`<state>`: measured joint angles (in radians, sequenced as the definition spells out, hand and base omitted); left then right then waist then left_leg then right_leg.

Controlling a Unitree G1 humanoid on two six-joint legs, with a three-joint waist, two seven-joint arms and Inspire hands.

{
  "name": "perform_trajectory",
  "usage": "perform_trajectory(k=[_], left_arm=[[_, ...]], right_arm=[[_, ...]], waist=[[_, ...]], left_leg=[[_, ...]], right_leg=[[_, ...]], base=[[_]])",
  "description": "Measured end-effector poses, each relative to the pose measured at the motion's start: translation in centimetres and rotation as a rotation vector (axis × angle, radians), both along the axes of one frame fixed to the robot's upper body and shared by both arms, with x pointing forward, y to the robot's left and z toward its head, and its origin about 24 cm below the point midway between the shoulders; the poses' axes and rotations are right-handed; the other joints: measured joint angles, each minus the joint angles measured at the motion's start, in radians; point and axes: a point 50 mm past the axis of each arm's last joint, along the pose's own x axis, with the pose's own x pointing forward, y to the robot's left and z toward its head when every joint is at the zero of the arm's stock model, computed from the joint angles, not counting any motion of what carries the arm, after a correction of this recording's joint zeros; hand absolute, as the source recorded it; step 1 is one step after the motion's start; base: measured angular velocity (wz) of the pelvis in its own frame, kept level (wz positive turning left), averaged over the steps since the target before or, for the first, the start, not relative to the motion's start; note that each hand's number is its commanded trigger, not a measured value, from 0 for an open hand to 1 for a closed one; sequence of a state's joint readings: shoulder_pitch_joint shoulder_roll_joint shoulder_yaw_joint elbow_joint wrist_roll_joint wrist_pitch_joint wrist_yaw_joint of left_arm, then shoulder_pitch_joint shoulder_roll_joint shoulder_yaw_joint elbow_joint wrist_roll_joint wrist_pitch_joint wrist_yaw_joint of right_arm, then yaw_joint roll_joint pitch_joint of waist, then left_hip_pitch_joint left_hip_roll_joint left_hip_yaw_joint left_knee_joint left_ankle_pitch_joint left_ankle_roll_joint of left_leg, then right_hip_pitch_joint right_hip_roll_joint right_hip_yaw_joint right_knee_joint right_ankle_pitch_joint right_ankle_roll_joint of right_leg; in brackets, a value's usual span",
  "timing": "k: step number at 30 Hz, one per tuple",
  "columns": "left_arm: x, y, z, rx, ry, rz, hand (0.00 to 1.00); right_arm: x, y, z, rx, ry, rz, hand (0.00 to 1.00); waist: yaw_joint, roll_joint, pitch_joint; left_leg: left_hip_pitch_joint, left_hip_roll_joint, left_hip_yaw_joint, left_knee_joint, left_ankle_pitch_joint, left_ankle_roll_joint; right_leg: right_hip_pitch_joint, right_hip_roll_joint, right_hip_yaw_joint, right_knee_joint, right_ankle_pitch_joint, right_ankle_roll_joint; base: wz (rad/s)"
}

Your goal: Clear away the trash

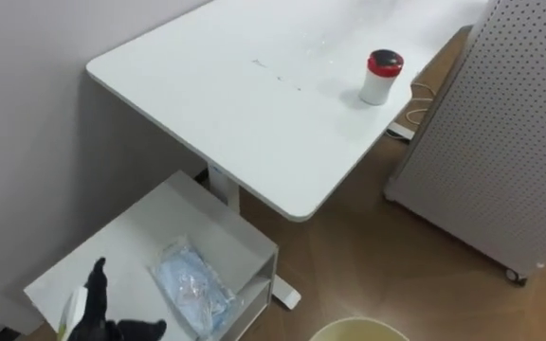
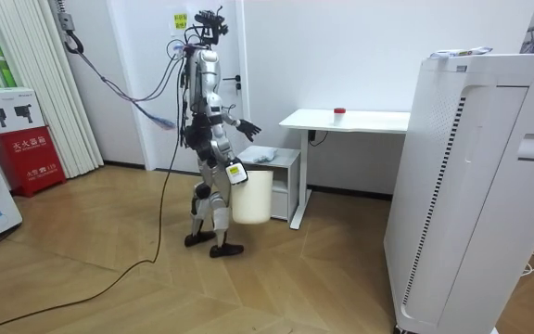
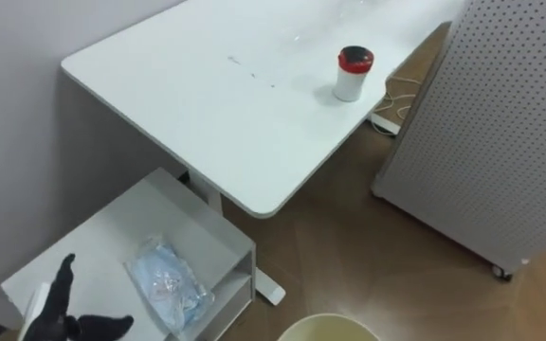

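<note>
The garbage is a crumpled blue and clear plastic wrapper [image 1: 192, 289]. It lies flat on top of the low white cabinet [image 1: 140, 227], in the lower left of the eye view. Nothing is holding it yet.

Your left hand [image 1: 98, 317] is at the bottom left corner, over the cabinet top. Its fingers are spread out and it grasps nothing. It is just beside the wrapper but not touching it. I think it is spread wide like this so it is ready to close around the wrapper.

The pale round bin [image 1: 358, 330] peeks in at the bottom middle. In the room view the bin [image 2: 251, 197] hangs low in front of the robot, and your right hand [image 2: 235, 173] is at its rim. I cannot tell how that hand is holding on. The bin is probably kept close so the wrapper has only a short way to go.

The robot stands on the wood floor right next to the cabinet, looking down at it.

The white desk [image 1: 235, 104] fills the upper middle, with a white cup with a red lid [image 1: 381, 78] standing on it. A white panel full of little holes [image 1: 500, 142] stands at the right.

Next, I think you should move the left hand a bit toward the wrapper and lower it. The wrapper looks thin and slippery, so it might slide away when you grab it.
</note>
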<state>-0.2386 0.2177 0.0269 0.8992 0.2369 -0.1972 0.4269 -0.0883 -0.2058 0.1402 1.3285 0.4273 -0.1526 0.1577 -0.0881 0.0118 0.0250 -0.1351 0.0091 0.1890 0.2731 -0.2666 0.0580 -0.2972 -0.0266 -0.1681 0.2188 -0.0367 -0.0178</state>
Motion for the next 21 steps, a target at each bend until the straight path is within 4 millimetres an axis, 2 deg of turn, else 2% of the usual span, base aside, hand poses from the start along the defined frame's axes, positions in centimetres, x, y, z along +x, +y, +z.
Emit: perform_trajectory(k=[3,8,10,12,14,19,21], left_arm=[[0.6,0.0,0.4,0.007,-0.025,0.025,0.00],[1.2,-0.1,0.3,0.014,-0.012,0.030,0.00],[0.9,0.0,0.0,0.012,0.007,0.034,0.00],[0.9,-0.1,-0.1,0.005,0.007,0.036,0.00],[1.2,-0.2,0.1,0.004,0.002,0.036,0.00],[2.4,-1.1,0.2,0.038,0.032,-0.010,0.00],[2.8,-1.4,0.5,0.045,0.020,-0.028,0.00]], right_arm=[[0.4,-0.1,0.1,-0.009,0.001,0.012,1.00],[1.0,-0.4,0.4,-0.022,-0.012,0.029,1.00],[0.9,-0.6,0.4,-0.030,-0.011,0.029,1.00],[1.1,-0.9,0.6,-0.038,-0.022,0.033,1.00],[1.6,-1.0,0.8,-0.046,-0.045,0.036,1.00],[2.7,-0.8,1.2,-0.073,-0.070,0.044,1.00],[2.8,-0.9,1.2,-0.075,-0.078,0.031,1.00]], waist=[[-0.018,0.006,0.0080],[-0.024,0.008,0.0100],[-0.030,0.007,0.0181],[-0.038,0.006,0.0217],[-0.049,0.002,0.0242],[-0.075,-0.015,0.0370],[-0.075,-0.020,0.0396]], left_leg=[[-0.004,0.001,0.000,-0.004,0.000,0.000],[-0.075,0.001,0.000,0.016,0.000,0.000],[-0.086,0.005,0.000,0.033,0.000,0.000],[-0.096,0.006,0.000,0.033,0.000,0.000],[-0.121,0.005,0.000,0.038,0.000,0.000],[-0.185,-0.002,0.003,0.076,0.000,0.000],[-0.203,-0.003,0.004,0.078,0.000,0.001]], right_leg=[[-0.007,0.001,-0.009,0.000,0.000,0.000],[-0.068,-0.003,-0.016,0.003,0.001,-0.001],[-0.072,0.000,-0.018,0.004,0.002,-0.003],[-0.087,-0.001,-0.025,0.015,0.001,-0.005],[-0.124,-0.007,-0.023,0.044,-0.002,-0.009],[-0.188,-0.017,-0.010,0.079,-0.001,-0.012],[-0.214,-0.020,-0.010,0.092,0.001,-0.015]], base=[[0.01],[0.02],[0.02],[0.00],[0.00],[-0.02],[0.00]])
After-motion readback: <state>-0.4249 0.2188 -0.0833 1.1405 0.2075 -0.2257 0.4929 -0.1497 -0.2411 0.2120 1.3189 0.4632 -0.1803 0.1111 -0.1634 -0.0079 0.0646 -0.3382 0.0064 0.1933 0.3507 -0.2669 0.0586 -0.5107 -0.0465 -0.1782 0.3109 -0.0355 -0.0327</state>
